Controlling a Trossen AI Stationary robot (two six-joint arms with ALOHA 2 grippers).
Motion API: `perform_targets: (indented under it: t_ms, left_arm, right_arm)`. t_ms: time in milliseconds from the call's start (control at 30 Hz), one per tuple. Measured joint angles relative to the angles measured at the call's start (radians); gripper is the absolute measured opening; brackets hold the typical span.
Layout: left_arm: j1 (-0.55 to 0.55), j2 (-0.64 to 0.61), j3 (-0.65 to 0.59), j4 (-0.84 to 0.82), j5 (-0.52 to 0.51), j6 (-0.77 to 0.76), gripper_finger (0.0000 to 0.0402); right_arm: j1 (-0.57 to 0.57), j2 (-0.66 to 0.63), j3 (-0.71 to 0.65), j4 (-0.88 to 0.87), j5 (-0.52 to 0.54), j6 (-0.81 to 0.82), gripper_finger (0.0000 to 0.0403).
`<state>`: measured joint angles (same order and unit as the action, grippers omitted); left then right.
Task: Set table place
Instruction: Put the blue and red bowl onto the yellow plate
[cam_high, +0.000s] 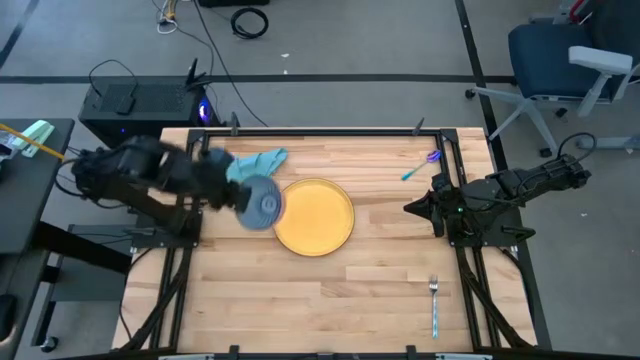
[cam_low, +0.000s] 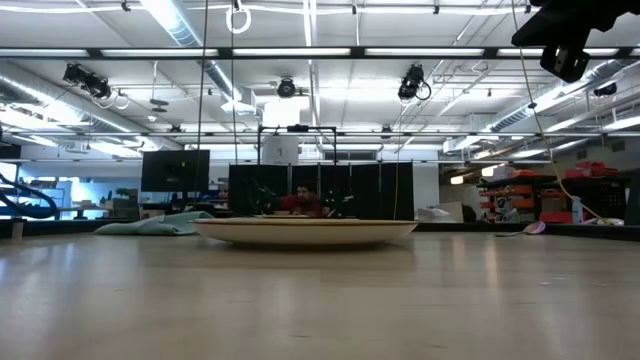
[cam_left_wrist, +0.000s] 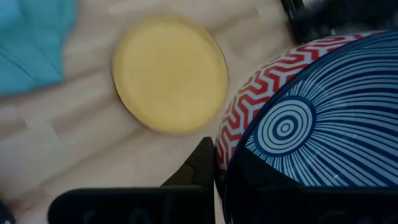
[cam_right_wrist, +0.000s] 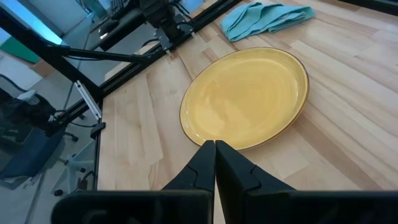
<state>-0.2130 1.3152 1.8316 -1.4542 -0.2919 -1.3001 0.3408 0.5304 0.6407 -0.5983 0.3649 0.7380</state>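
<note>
Table (cam_high: 330, 290) of light planks carries a yellow plate (cam_high: 314, 216) near its middle, with a teal cloth (cam_high: 262, 162) beside it, a fork (cam_high: 434, 300) and a spoon (cam_high: 421, 165). We see the left gripper (cam_high: 250, 205) holding a blue patterned bowl (cam_high: 262, 207) by its rim, just beside the plate's edge. Our right gripper (cam_high: 408, 208) waits at the right rail, fingers (cam_right_wrist: 214, 163) pressed together on nothing.
</note>
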Motion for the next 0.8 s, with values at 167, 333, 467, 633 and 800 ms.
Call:
perform_targets:
  t_ms: [167, 333, 467, 633, 800]
  left_arm:
    - [0.221, 0.034, 0.002, 0.001, 0.053, 0.112, 0.0021]
    - [0.399, 0.112, 0.002, 0.0, 0.147, 0.206, 0.0021]
    - [0.463, 0.228, 0.002, 0.008, 0.212, 0.27, 0.0021]
    - [0.497, 0.388, 0.001, 0.047, 0.311, 0.353, 0.0021]
    - [0.497, 0.526, 0.001, 0.086, 0.328, 0.391, 0.0021]
  right_arm:
    - [0.0, 0.0, 0.0, 0.0, 0.0, 0.0, 0.0017]
    - [0.0, 0.0, 0.0, 0.0, 0.0, 0.0, 0.0017]
    - [0.0, 0.0, 0.0, 0.0, 0.0, 0.0, 0.0017]
    - [0.0, 0.0, 0.0, 0.0, 0.0, 0.0, 0.0017]
    - [0.0, 0.0, 0.0, 0.0, 0.0, 0.0, 0.0017]
